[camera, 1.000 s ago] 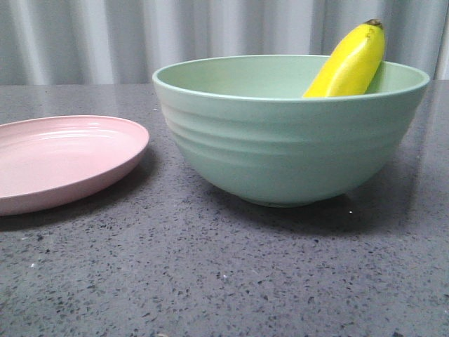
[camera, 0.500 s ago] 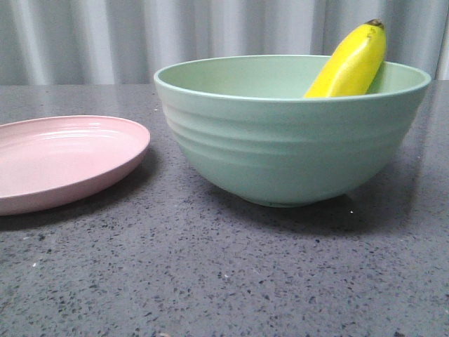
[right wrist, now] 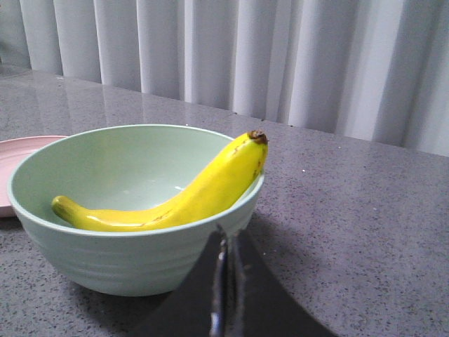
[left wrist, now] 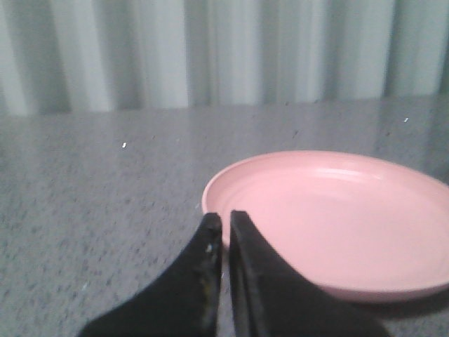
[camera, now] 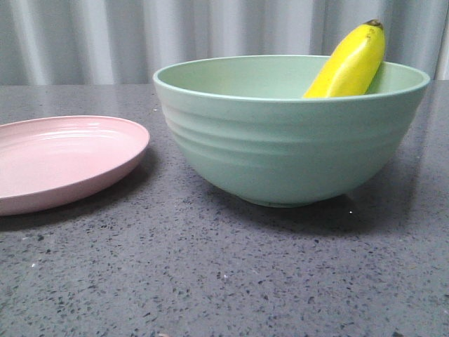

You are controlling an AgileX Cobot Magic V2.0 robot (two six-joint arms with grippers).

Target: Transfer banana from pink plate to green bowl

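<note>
The banana (camera: 349, 64) lies inside the green bowl (camera: 287, 147), its brown tip sticking up over the right rim. In the right wrist view the banana (right wrist: 189, 200) curves across the bowl (right wrist: 105, 253) and leans on its rim. The pink plate (camera: 56, 161) sits empty at the left; it also shows in the left wrist view (left wrist: 337, 232). My left gripper (left wrist: 225, 219) is shut and empty, just short of the plate's rim. My right gripper (right wrist: 226, 235) is shut and empty, close to the bowl's outer wall. Neither gripper shows in the front view.
The dark speckled table (camera: 224, 274) spreads around the bowl and plate. A pale pleated curtain (camera: 210, 35) closes off the back.
</note>
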